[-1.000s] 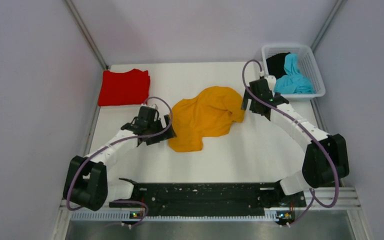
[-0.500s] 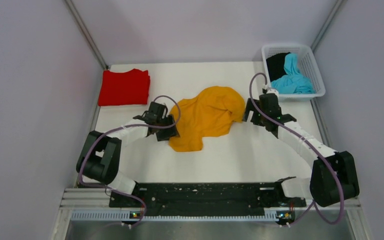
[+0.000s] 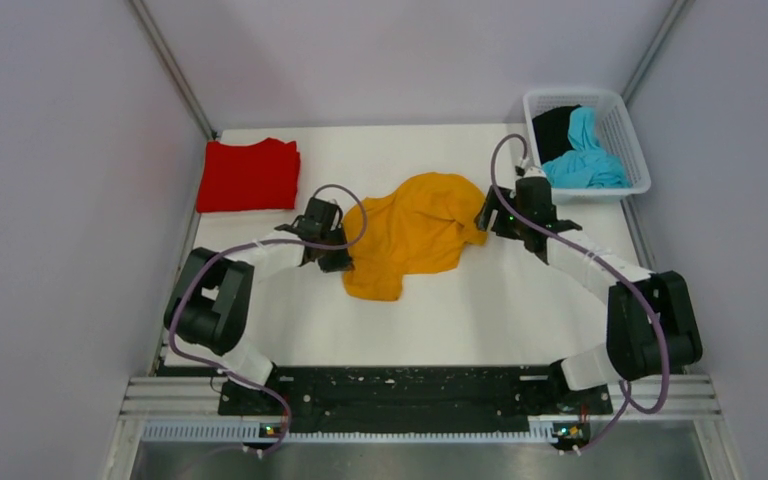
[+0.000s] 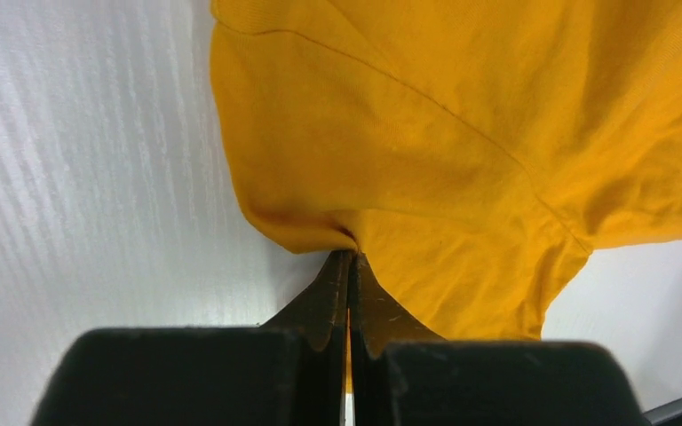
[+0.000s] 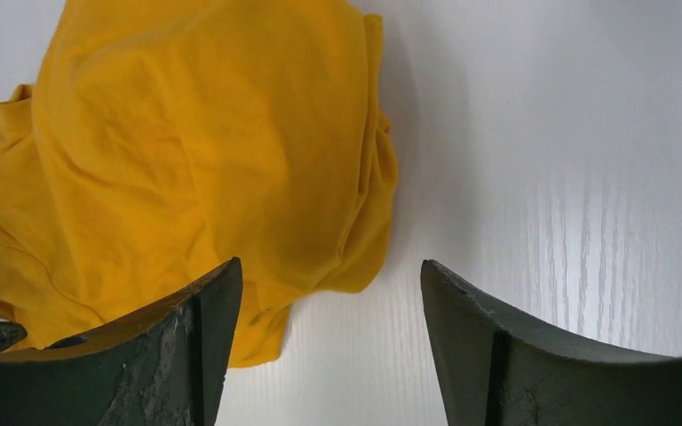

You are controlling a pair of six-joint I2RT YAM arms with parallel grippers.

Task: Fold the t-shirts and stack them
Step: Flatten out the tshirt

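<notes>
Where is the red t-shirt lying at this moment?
In the top view, the red t-shirt lies folded at the far left corner of the table, apart from the orange-yellow t-shirt in the middle.

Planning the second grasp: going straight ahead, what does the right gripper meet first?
Probably the near edge of the orange shirt, though the table might come first; depth is unclear.

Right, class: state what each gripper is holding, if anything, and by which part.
The left gripper, jaws shut, pinches the orange-yellow t-shirt by a small bunch of fabric at its left edge. The right gripper, jaws open, holds nothing.
</notes>
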